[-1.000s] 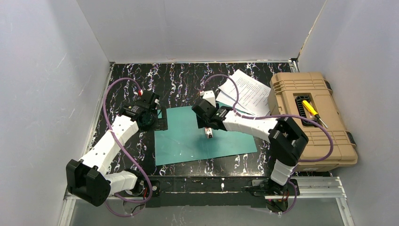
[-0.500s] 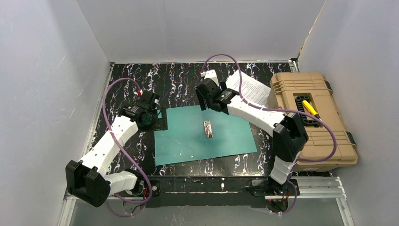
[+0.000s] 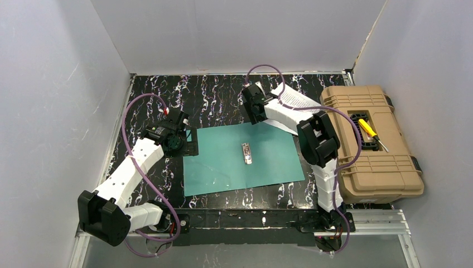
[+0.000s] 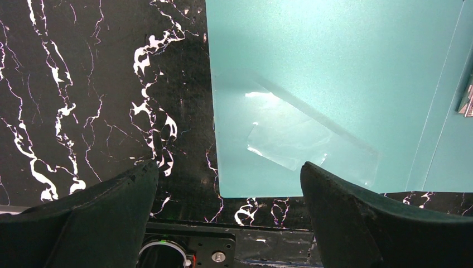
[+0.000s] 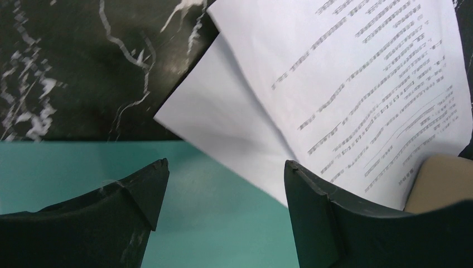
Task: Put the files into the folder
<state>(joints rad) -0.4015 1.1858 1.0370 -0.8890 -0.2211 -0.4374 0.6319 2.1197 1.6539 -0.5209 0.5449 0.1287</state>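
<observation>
Now the right gripper (image 5: 226, 167) is seen with its jaws standing well apart and nothing held between them. A second ago it was low over the middle of the folder (image 3: 223, 167), right at the metal clip (image 3: 246, 153). Since then it has been swung away to the folder's far edge, where it is poised at the nearest corner of the files (image 5: 362, 84). The clip appears to have been let go, and the reach for the sheets is judged to have begun. No sheet has yet been taken.

The files lie fanned at the far right of the table (image 3: 212, 95), between the folder and the tan toolbox (image 3: 385, 162). One white corner is laid over the folder's teal far edge, and that overhanging corner is probably the easiest place for a sheet to be caught. Toward the toolbox the sheets are crowded against its side, so little room is left there. More bare table is offered on the far left of the stack. A pull back toward the folder looks unobstructed, though the clip must be cleared.

The left gripper (image 4: 228, 167) is held wide open and empty over the folder's left edge. From there the folder could be steadied should the sheets drag it.
</observation>
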